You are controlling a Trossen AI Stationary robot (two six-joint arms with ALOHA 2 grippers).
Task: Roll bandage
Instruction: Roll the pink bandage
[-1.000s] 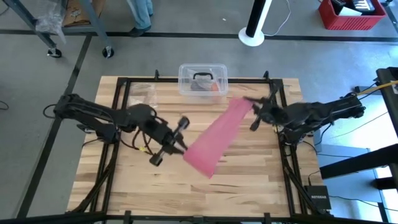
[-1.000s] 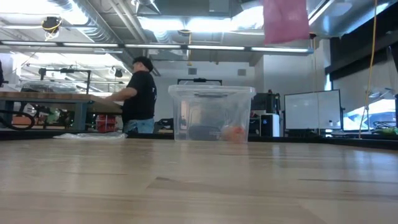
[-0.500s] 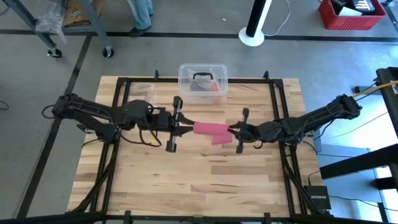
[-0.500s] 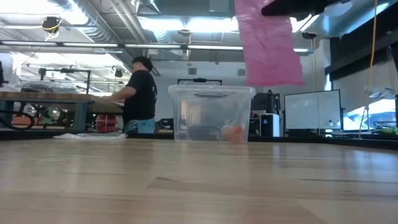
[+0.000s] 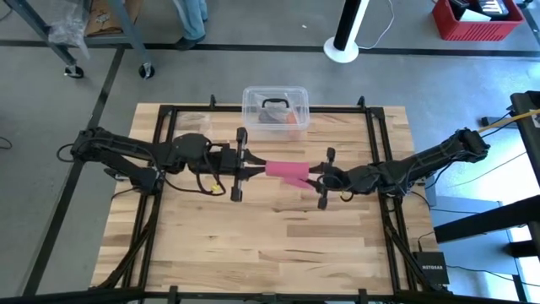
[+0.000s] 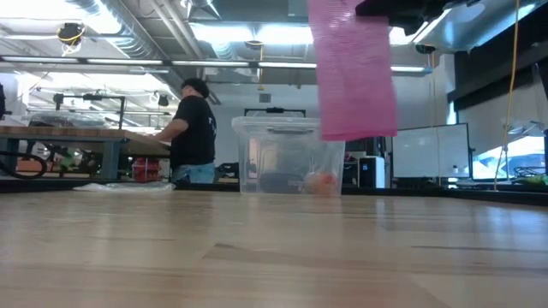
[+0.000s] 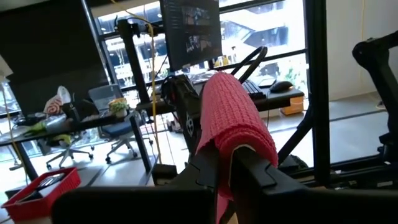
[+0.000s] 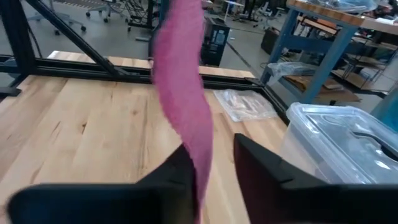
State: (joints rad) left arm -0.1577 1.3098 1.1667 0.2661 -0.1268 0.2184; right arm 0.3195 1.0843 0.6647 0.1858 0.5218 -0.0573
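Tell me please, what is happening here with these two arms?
The left arm holds a pink bandage in the air above the middle of the table. The left gripper grips one end and the right gripper is open around the strip. In the low view a loose part of it hangs down well clear of the wood. A clear plastic box stands at the far edge.

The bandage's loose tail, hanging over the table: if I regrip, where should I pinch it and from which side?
Pinch the bandage across its flat faces just above the free bottom edge, coming in level from its narrow side edge. It hangs as a thin flat strip clear of the table, so the fingers can probably close over both faces. Only the left gripper already holds it up high.
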